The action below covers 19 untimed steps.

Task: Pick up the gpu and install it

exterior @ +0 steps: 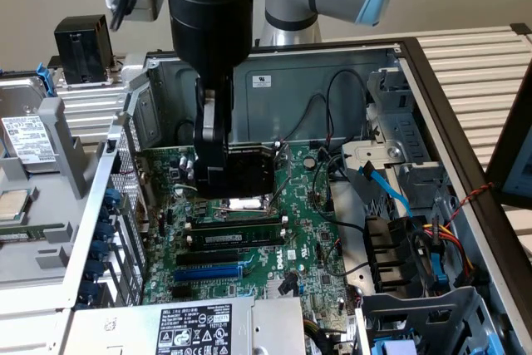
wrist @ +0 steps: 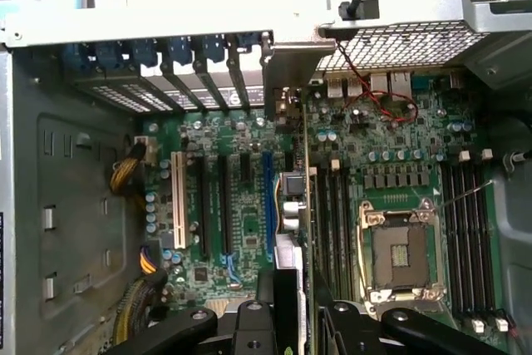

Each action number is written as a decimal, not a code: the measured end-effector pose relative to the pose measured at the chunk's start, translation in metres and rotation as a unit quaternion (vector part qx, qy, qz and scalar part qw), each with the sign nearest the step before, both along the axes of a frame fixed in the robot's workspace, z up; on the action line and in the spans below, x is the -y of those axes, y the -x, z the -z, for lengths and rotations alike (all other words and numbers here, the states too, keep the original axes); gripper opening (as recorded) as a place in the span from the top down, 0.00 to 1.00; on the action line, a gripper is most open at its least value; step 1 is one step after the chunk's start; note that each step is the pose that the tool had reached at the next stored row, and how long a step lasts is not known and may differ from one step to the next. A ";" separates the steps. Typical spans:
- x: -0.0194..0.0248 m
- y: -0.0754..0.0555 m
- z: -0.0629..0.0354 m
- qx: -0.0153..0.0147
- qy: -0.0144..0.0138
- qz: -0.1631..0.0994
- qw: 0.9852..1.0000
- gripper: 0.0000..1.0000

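Item one: my black two-fingered gripper (exterior: 221, 176), reaching down into the open grey metal computer case (exterior: 332, 81) from 12 o'clock in the exterior view, its fingers pinching the card described next. Item two: the gpu (exterior: 253, 170), a small green circuit card with a black rectangular fan shroud and silver end bracket, held on edge over the large green motherboard (exterior: 307, 239); I cannot tell whether it touches the board. Item three: two long black expansion slots (exterior: 237, 234) and one blue slot (exterior: 208, 272), lying at 6 o'clock from the card in the exterior view. Item four: a square silver processor socket (wrist: 399, 251), just beside the card. Item five: a grey power supply (exterior: 195, 326) with a black label, at 6 o'clock.
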<state>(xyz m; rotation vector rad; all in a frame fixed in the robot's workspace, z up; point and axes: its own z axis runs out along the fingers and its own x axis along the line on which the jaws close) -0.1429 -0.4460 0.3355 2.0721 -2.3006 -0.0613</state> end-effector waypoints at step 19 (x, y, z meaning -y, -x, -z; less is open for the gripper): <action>0.0039 0.009 0.0165 -0.003 -0.004 -0.002 1.000 0.73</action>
